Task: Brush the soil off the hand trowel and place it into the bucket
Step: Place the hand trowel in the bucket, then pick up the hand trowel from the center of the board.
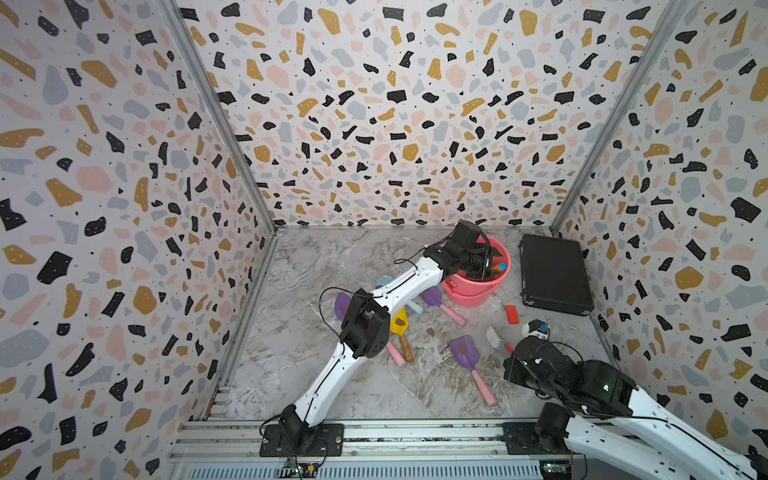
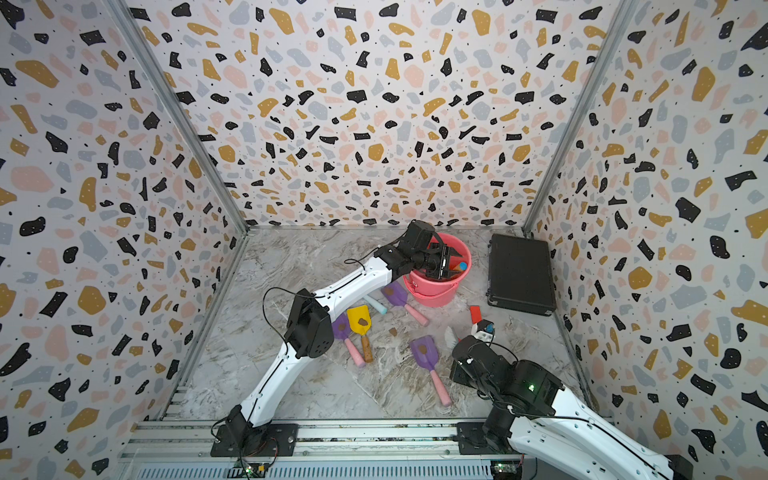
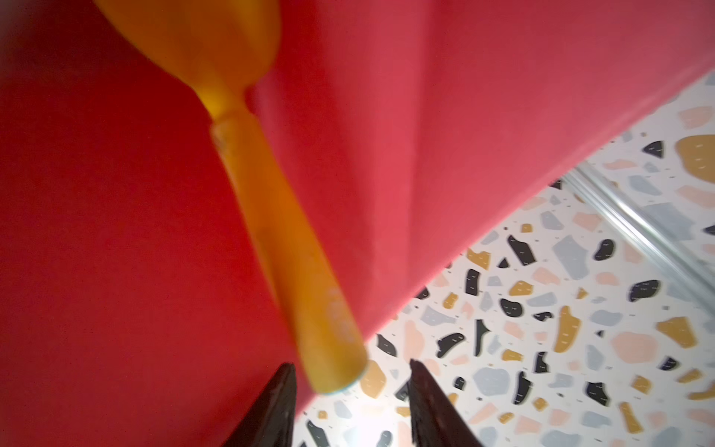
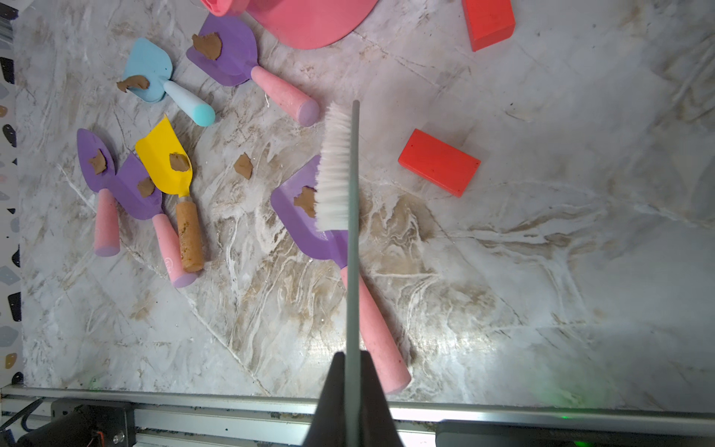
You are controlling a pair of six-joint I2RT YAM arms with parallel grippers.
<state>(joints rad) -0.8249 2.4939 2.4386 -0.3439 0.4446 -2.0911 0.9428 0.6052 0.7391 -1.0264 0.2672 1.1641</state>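
Nearest you, the right gripper (image 4: pixel 352 363) pinches the thin handle of the brush (image 4: pixel 334 166), whose white bristles hang over the soil (image 4: pixel 303 201) on a purple trowel (image 4: pixel 309 240) lying on the table (image 4: pixel 541 271). Farther back, the left gripper (image 3: pixel 351 365) has its jaws spread at the bucket (image 3: pixel 445 154). The orange trowel (image 3: pixel 278 232) sits inside the bucket, with its handle end between the parted fingertips.
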